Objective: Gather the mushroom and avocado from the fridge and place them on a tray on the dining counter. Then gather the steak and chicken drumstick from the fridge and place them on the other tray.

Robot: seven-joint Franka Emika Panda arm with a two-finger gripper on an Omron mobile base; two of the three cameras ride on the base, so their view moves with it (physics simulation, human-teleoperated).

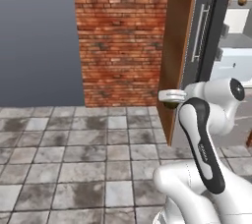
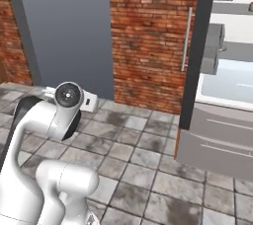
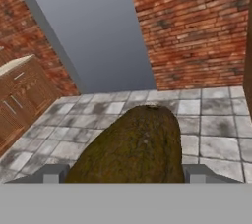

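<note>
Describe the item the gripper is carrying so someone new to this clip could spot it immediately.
Start at the open fridge by the brick wall. In front of its door, the gripper holds the avocado, which looms large between the fingertips in the hand view. Its rough, dark brown-green skin stands out against the grey floor tiles.

The avocado (image 3: 130, 147), a dark brown-green rough lump, fills the lower middle of the hand view. The fridge (image 2: 217, 71) stands open at the right, its door edge-on.
</note>
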